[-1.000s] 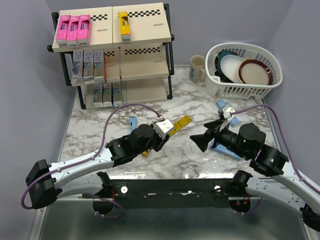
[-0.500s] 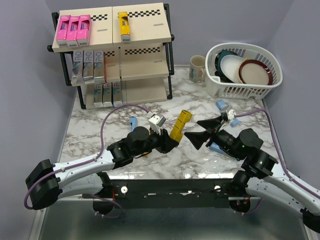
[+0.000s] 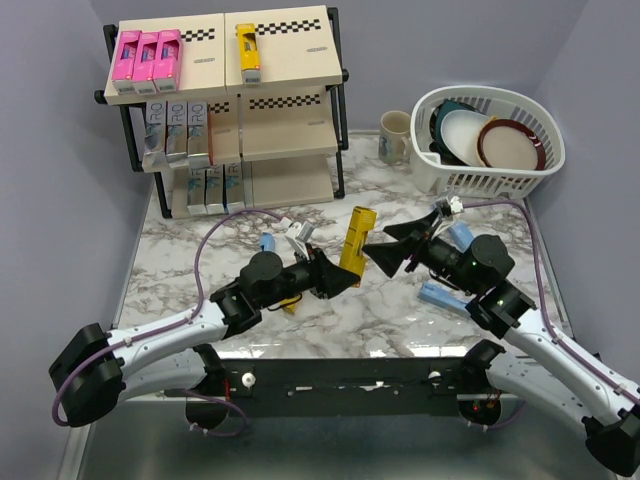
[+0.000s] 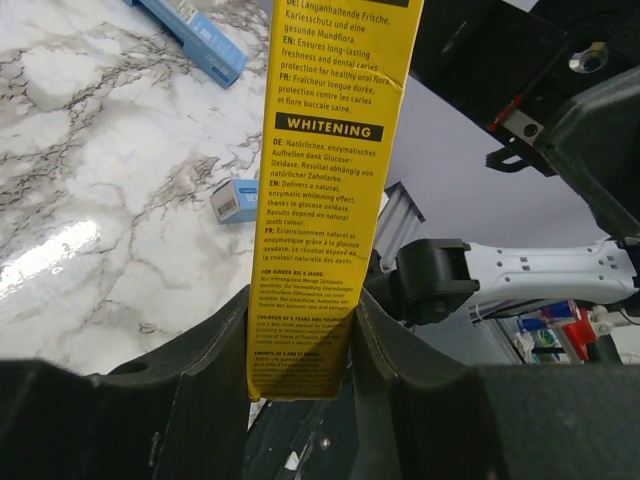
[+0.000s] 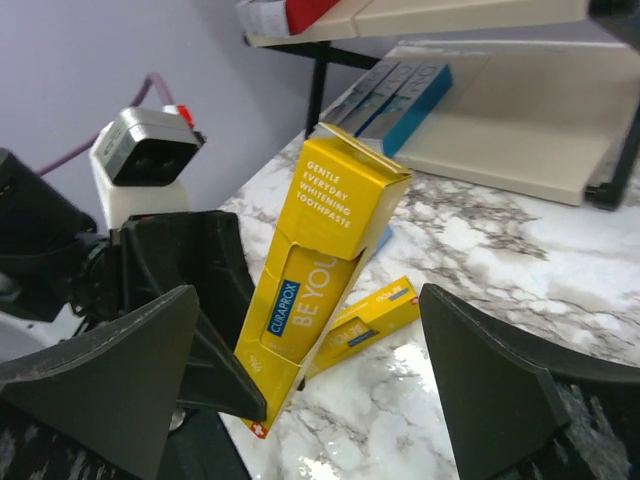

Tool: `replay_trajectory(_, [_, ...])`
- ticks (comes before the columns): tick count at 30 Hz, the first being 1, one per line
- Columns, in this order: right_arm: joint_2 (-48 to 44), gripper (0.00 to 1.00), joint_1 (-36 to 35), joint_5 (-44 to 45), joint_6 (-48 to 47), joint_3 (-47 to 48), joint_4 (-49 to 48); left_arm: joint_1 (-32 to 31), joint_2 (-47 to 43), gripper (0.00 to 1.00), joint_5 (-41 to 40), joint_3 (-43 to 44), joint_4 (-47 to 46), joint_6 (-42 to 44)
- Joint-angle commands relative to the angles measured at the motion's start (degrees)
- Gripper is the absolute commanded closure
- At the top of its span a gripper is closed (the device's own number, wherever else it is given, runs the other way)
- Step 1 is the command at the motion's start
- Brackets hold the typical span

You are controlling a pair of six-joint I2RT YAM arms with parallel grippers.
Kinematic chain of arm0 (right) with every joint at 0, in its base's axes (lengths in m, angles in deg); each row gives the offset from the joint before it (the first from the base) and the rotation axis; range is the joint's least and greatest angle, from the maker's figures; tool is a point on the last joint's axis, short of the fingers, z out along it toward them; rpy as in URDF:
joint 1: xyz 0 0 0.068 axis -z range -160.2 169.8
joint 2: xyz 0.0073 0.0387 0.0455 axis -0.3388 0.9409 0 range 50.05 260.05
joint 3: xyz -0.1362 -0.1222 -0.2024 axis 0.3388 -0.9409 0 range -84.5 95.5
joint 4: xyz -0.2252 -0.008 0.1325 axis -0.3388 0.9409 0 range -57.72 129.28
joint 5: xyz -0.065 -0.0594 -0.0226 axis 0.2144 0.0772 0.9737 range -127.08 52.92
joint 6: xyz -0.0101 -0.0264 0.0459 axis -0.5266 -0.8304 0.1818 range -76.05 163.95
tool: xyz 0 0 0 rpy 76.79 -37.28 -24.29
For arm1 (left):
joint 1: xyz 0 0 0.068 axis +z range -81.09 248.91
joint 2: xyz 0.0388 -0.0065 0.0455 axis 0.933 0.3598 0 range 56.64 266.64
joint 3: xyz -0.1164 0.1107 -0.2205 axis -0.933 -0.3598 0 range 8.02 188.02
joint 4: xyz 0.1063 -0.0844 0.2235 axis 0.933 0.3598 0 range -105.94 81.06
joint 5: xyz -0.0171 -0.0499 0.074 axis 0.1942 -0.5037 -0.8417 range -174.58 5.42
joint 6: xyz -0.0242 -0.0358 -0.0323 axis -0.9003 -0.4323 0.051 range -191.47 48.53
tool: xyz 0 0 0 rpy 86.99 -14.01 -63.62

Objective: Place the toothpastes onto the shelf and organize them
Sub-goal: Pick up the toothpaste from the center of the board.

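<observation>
left gripper clamps a yellow box upright before the shelf; right gripper gapes (handover likely).

Lower two shelves' right halves bare; raised yellow carton stands before right gripper (mug, basket crowd right rear).

The left gripper pinches the lower end of a yellow toothpaste carton printed "WHITENING". Beyond it, on the marble table, lie a light blue carton and a small blue box, perhaps another carton end-on. A white arm link crosses at right.
</observation>
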State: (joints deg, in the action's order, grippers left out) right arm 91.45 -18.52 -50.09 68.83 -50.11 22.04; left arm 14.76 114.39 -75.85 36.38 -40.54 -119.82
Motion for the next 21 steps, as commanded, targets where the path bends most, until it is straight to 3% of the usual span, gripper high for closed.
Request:
replay_trajectory(1, [3.9,0.0,2.2,-14.9,4.6,0.1,-9.3,0.8,0.6,0.55,4.4,-0.8,-7.1,-3.3])
replay_trajectory(8, [9.0,0.02,6.9,-24.1,10.3,-0.8,-17.0,1.4,3.0,0.55,8.0,-0.8,-12.7,-5.9])
replay_trajectory(16, [11.4,0.2,8.0,-28.6,11.3,-0.8,-19.6,1.8,6.9,0.55,12.1,-0.3,-17.8,-8.9])
replay_trajectory(21, [12.1,0.25,8.9,-29.9,11.3,-1.2,-19.2,1.8,8.9,0.55,14.9,0.5,-20.2,-9.7])
